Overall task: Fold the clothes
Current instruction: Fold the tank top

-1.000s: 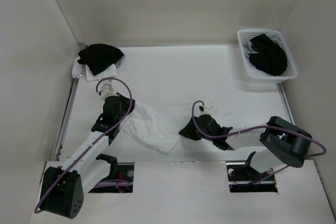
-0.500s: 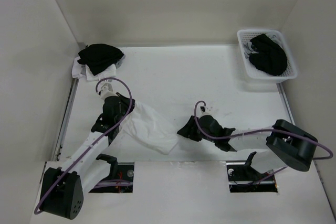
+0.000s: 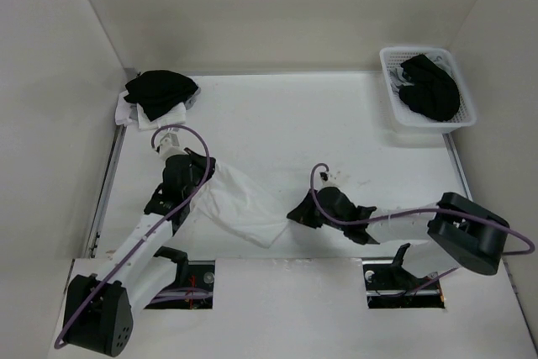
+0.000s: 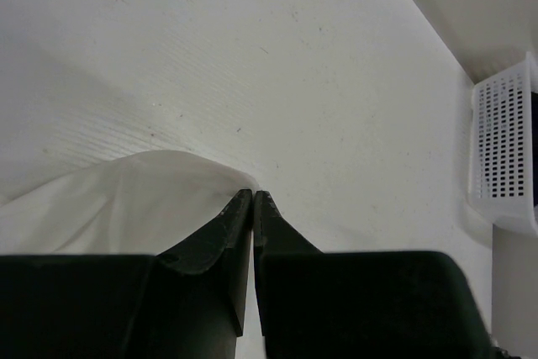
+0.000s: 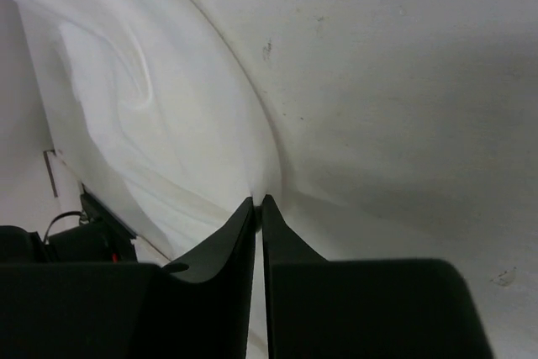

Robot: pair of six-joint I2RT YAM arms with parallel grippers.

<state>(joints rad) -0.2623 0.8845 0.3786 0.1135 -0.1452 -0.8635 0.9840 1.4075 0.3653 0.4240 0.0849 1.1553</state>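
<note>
The clothes [image 3: 239,208] are a thin white top lying slantwise on the table between the two arms. My left gripper [image 3: 206,176] is at the top's far left corner. In the left wrist view its jaws [image 4: 253,193] are pressed together with the white edge [image 4: 126,199] pinched at their tips. At the top's near right edge is my right gripper [image 3: 292,214]. The right wrist view has its jaws [image 5: 258,201] closed on a fold of the white fabric [image 5: 143,124]. No shoulder straps show.
A white basket [image 3: 388,81] holding black garments stands at the back right, also in the left wrist view [image 4: 504,157]. A pile of black and white clothes [image 3: 160,94] sits at the back left corner. White walls enclose the table.
My right gripper's jaws opened and then closed on the top's near right edge, shifting slightly. The left gripper kept its hold and barely moved.
</note>
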